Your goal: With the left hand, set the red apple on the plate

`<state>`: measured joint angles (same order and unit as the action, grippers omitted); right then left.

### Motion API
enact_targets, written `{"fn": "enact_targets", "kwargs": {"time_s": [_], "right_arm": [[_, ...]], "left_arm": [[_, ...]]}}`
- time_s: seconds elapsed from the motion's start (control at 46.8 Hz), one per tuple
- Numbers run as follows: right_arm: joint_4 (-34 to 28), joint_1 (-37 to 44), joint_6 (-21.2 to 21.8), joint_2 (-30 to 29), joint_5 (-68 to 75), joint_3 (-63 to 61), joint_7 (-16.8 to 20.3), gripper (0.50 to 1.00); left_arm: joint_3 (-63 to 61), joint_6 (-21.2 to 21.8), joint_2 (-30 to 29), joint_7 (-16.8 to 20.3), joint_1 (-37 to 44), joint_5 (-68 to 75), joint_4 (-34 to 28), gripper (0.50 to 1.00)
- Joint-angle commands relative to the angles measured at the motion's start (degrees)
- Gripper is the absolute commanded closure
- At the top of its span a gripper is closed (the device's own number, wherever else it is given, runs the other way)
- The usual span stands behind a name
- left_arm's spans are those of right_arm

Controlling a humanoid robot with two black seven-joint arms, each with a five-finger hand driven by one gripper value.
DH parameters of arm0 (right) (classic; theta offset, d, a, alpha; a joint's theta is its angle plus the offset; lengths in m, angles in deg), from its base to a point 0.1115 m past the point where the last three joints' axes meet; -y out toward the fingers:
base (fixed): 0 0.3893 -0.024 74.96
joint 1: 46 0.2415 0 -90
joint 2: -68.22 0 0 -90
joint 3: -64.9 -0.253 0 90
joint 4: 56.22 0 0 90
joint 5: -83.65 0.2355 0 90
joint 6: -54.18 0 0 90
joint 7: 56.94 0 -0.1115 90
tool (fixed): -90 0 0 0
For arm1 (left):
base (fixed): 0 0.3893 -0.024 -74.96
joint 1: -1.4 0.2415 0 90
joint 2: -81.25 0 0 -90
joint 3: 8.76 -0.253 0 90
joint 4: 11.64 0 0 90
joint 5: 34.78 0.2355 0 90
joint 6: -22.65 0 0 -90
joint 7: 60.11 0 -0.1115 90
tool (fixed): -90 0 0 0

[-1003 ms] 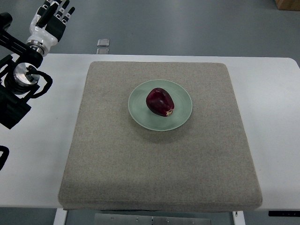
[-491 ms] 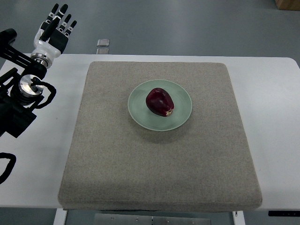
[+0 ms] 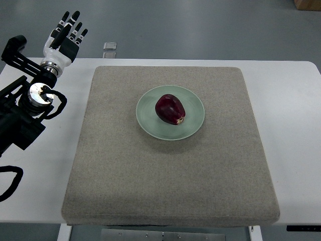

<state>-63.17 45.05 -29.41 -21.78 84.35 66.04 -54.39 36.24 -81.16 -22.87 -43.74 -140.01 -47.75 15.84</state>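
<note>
1. While the apple [image 3: 170,109] already lies on the plate [image 3: 193,125], the left hand [image 3: 64,35] is the only item that has moved: over the last second it has shifted a little to the right and toward the mat [image 3: 170,181], at the far left corner of the worktop [image 3: 293,115].
2. Left hand: fingers straight and spread, pointing away from the robot, holding nothing. Its arm enters from the left edge, with dark links and a cable loop below the wrist.
3. Apple: dark red, resting on its side near the middle of the plate, well to the right of the hand and nearer the robot than the fingertips. Nothing touches it. Position unchanged across the three pictures.
4. Plate: pale green, round, on the grey mat, well apart from the hand; a slight leftward shift in the picture looks like camera movement, not handling.
5. Right hand: not in view.
6. Other: a small pale object [image 3: 110,45] on the floor beyond the worktop, just right of the hand.
7. Judgement: the placement appears complete. The empty hand's small drift, far from the plate, reads as settling after release, not as a new reach.
</note>
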Motion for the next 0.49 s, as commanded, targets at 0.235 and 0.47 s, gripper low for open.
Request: {"fn": "enact_targets", "kwargs": {"time_s": [0.235, 0.47], "right_arm": [[-0.8, 0.0, 0.8, 0.0, 0.3, -0.2, 0.0, 0.570], [-0.9, 0.0, 0.8, 0.0, 0.3, -0.2, 0.0, 0.570]], "left_arm": [[-0.3, -0.3, 0.9, -0.1, 0.0, 0.7, -0.6, 0.500], [-0.5, -0.8, 0.2, -0.1, 0.1, 0.8, -0.5, 0.500]]}}
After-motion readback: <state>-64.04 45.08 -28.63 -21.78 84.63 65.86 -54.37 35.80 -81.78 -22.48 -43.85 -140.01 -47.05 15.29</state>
